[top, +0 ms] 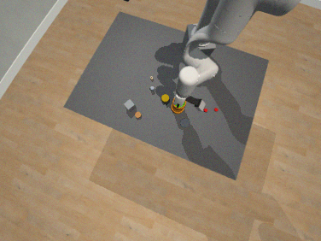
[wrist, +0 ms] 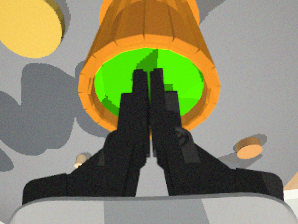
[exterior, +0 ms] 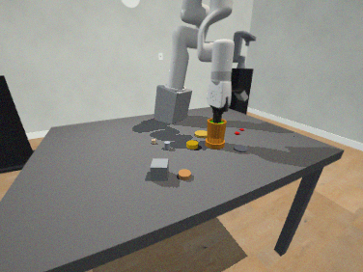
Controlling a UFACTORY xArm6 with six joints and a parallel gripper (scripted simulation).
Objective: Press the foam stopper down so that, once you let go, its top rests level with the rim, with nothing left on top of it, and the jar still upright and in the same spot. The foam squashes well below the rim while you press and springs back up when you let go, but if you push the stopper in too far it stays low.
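An orange jar (exterior: 215,133) stands upright on the grey table; it also shows in the top view (top: 178,107) and the wrist view (wrist: 149,50). Its green foam stopper (wrist: 149,83) sits inside the jar mouth, its top about level with or a little below the orange rim; only a thin green line (exterior: 216,122) shows at the rim from the side. My gripper (wrist: 149,88) is shut and empty, its fingertips pointing straight down onto the middle of the stopper, and it also shows in the side view (exterior: 217,116).
Two yellow discs (exterior: 192,145) (exterior: 201,133) lie left of the jar. A grey disc (exterior: 239,149) lies to its right, and two small red pieces (exterior: 239,130) behind. A grey cube (exterior: 158,168), an orange disc (exterior: 184,174) and two small cylinders (exterior: 166,144) lie further left.
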